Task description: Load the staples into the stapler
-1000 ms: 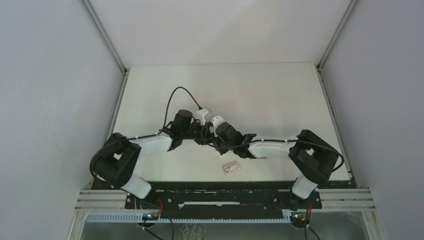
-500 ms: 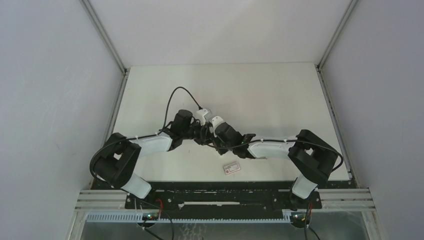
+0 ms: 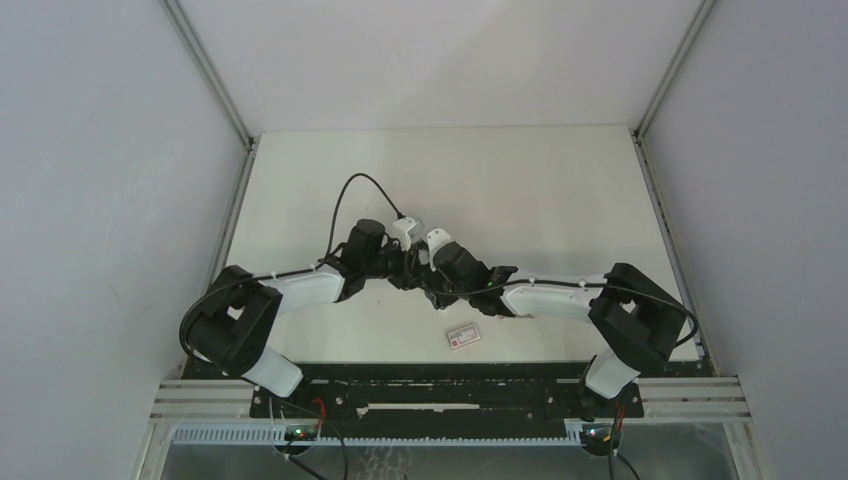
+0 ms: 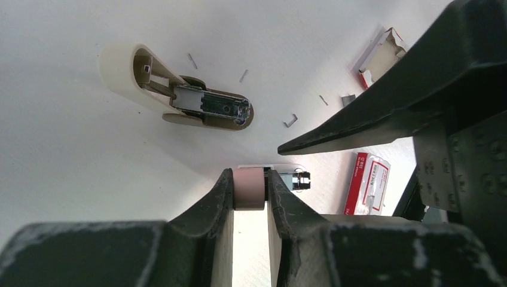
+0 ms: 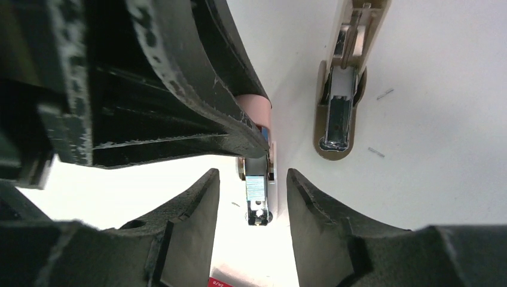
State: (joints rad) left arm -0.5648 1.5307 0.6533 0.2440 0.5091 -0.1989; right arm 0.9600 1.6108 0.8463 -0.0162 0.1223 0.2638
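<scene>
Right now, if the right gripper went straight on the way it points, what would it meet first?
Most likely the metal end of the stapler, which the left gripper holds. It sits in line between the fingers of the open right gripper, though depth is unclear.

I see the stapler (image 4: 249,190), slim and pink, clamped at its rear between the fingers of the left hand (image 4: 249,177). Its shiny metal end projects beyond the fingertips. The staples (image 5: 256,186), a short silvery-grey block, sit in its open channel.
</scene>
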